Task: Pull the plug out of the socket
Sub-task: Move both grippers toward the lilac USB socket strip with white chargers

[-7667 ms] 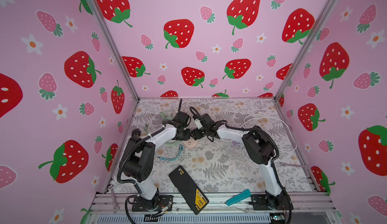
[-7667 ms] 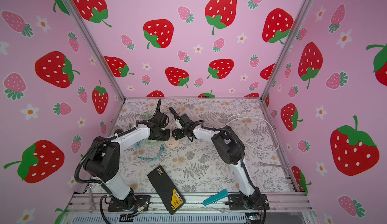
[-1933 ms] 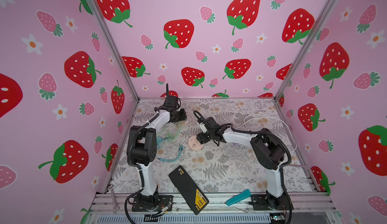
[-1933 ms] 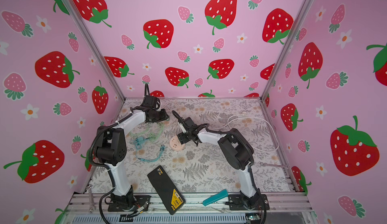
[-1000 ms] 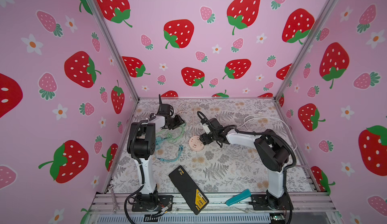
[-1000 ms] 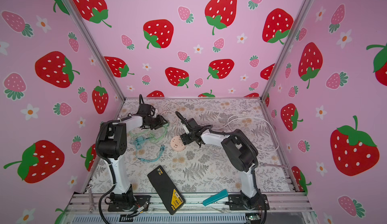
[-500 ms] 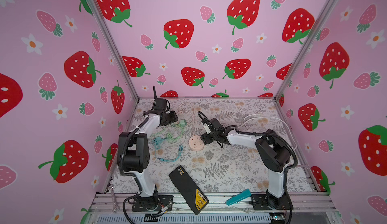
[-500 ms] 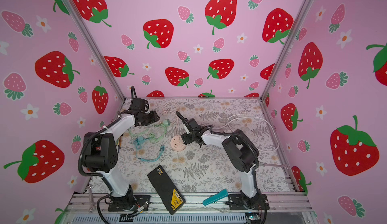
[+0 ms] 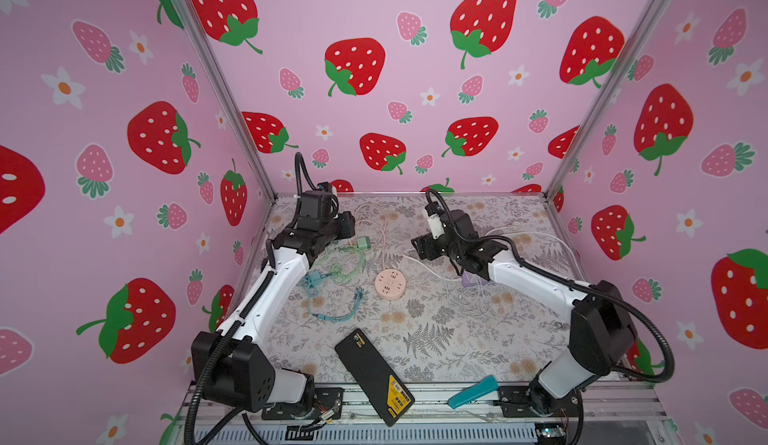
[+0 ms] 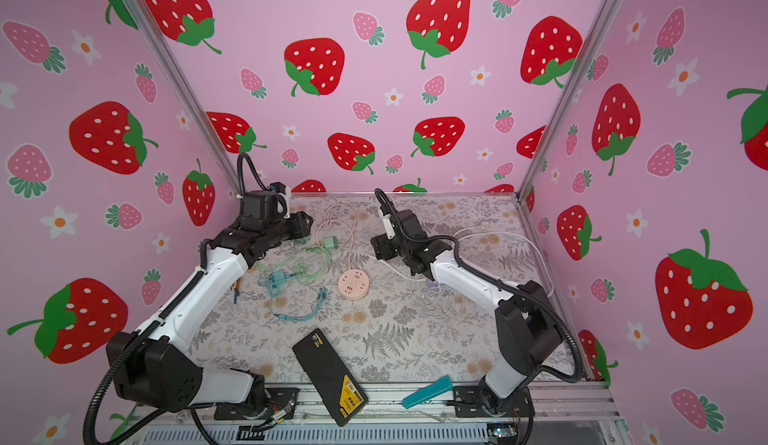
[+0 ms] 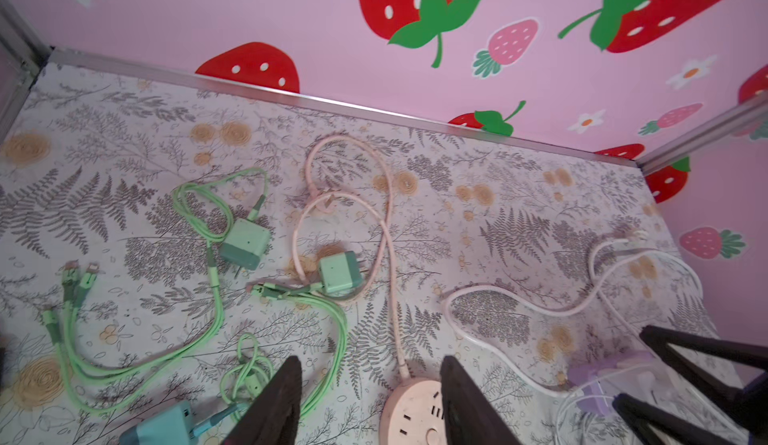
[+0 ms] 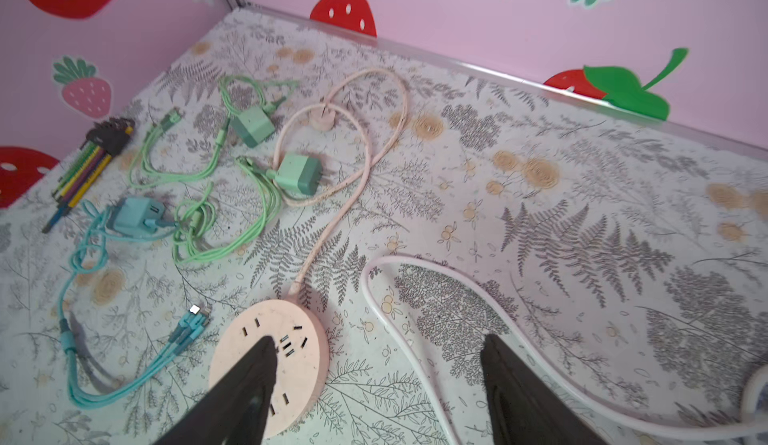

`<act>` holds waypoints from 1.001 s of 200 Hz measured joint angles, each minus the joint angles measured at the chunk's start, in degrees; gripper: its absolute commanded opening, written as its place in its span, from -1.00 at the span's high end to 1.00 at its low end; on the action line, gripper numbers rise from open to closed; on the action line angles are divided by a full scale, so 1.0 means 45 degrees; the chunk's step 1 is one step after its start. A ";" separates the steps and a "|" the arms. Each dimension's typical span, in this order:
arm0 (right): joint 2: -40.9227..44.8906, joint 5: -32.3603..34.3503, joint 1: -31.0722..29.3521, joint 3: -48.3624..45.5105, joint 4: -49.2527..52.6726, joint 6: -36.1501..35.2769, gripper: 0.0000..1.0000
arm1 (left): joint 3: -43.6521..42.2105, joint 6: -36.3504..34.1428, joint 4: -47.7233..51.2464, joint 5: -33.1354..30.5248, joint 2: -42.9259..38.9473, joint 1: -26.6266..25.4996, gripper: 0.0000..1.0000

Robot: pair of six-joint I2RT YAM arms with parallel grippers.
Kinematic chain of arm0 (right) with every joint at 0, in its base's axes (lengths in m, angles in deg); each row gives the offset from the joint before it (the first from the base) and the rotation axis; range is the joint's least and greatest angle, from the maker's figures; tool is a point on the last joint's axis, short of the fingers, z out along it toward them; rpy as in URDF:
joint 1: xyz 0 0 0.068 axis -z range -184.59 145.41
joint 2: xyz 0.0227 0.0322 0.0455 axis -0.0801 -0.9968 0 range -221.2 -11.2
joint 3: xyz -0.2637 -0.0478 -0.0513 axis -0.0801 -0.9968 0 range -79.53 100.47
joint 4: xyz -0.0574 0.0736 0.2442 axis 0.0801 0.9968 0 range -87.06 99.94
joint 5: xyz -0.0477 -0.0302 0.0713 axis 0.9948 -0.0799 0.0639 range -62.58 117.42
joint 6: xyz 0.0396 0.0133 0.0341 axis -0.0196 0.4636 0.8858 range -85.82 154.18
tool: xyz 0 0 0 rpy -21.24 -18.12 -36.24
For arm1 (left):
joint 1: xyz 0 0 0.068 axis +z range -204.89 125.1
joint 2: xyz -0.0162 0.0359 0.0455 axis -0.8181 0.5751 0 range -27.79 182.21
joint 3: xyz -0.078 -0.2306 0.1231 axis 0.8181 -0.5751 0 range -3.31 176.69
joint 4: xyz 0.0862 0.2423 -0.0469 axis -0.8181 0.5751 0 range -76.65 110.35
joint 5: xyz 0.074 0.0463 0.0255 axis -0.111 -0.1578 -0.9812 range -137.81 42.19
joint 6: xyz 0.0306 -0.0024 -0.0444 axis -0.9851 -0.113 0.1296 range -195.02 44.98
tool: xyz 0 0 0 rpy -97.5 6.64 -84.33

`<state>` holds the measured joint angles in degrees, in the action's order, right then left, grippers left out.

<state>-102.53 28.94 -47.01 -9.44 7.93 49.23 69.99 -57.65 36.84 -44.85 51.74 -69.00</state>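
The round pink socket (image 9: 390, 284) (image 10: 353, 284) lies flat mid-mat, its slots empty in the right wrist view (image 12: 270, 364). Its pink cord (image 12: 365, 164) loops toward the back wall. A green plug (image 9: 365, 242) (image 11: 340, 274) lies loose on the mat behind the socket, next to a second green plug (image 11: 245, 241). My left gripper (image 9: 347, 229) (image 11: 370, 364) hovers open at the back left, just left of the green plug, holding nothing. The right gripper (image 9: 417, 247) (image 12: 378, 341) is open and empty, above the mat to the socket's back right.
A teal charger (image 9: 316, 281) with teal cables lies left of the socket. White cable (image 9: 519, 247) and a purple power strip lie under the right arm. A hex key set (image 12: 93, 152) sits at the left wall. A black device (image 9: 376, 376) overhangs the front rail.
The left arm's lower links swung out to the left, its gripper staying at the back left with jaws much wider. The right gripper drew up and back from the socket.
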 measured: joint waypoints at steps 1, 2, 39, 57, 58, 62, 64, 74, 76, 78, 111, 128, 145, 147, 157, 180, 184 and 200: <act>0.0073 -0.0005 0.0024 0.0000 0.0024 0.0015 -0.58 | 0.0000 -0.0010 -0.0015 0.0010 0.0000 -0.0039 -0.08; 0.0112 -0.0005 0.0044 0.0000 0.0039 0.0024 -0.58 | 0.0000 -0.0019 -0.0015 0.0015 -0.0005 -0.0087 -0.08; 0.2210 -0.0131 0.1175 -0.0942 0.0389 0.0442 -0.58 | 0.0000 -0.0481 -0.0544 0.0160 0.0151 -0.2229 -0.08; 0.3322 -0.0180 0.2166 -0.1734 0.0733 0.0748 -0.62 | 0.0000 -0.0855 -0.0942 0.0291 0.0369 -0.3220 -0.08; 0.3390 -0.0180 0.2254 -0.1792 0.0758 0.0758 -0.62 | 0.0000 -0.0869 -0.0957 0.0296 0.0374 -0.3264 -0.08; 0.3619 -0.0180 0.2482 -0.1957 0.0865 0.0826 -0.63 | 0.0000 -0.0942 -0.1035 0.0345 0.0447 -0.3453 -0.08; 0.3725 -0.0180 0.2637 -0.2035 0.0913 0.0874 -0.63 | 0.0005 -0.0981 -0.1069 0.0369 0.0491 -0.3570 -0.08; 0.4153 -0.0185 0.3254 -0.2336 0.1141 0.1030 -0.63 | 0.0010 -0.1229 -0.1277 0.0491 0.0709 -0.4056 -0.07; 0.4240 -0.0185 0.3385 -0.2404 0.1209 0.1073 -0.63 | 0.0010 -0.1282 -0.1321 0.0500 0.0767 -0.4163 -0.07; 0.4323 -0.0194 0.3546 -0.2467 0.1234 0.1103 -0.63 | 0.0010 -0.1326 -0.1345 0.0520 0.0811 -0.4250 -0.07; 0.5294 -0.0617 0.5916 -0.3755 0.1627 0.1676 -0.65 | 0.0267 -0.2433 -0.1685 0.0865 0.1875 -0.5814 -0.09; 0.5600 -0.1001 0.7014 -0.4459 0.1817 0.1919 -0.66 | 0.0695 -0.3089 -0.1763 0.1049 0.2613 -0.6630 -0.10; 0.5678 -0.1214 0.7757 -0.4911 0.1923 0.2079 -0.66 | 0.1039 -0.3701 -0.2040 0.1418 0.3361 -0.7257 -0.13; 0.5678 -0.1243 0.7820 -0.4954 0.1933 0.2089 -0.66 | 0.1078 -0.3750 -0.2089 0.1501 0.3458 -0.7320 -0.13; 0.5668 -0.1268 0.8029 -0.5129 0.1948 0.2127 -0.67 | 0.1243 -0.4012 -0.2225 0.1826 0.3910 -0.7504 -0.14; 0.5615 -0.1234 0.8330 -0.5610 0.1841 0.2205 -0.67 | 0.1885 -0.4566 -0.2249 0.2307 0.5100 -0.7548 -0.13; 0.5571 -0.1219 0.8364 -0.5673 0.1831 0.2225 -0.67 | 0.2035 -0.4687 -0.2234 0.2336 0.5328 -0.7567 -0.14; 0.5348 -0.1195 0.8500 -0.5833 0.1836 0.2278 -0.67 | 0.2492 -0.5129 -0.2225 0.2390 0.6081 -0.7597 -0.15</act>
<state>-78.46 23.57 -8.76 -35.69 16.19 59.48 81.20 -80.73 26.83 -34.10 79.11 -103.19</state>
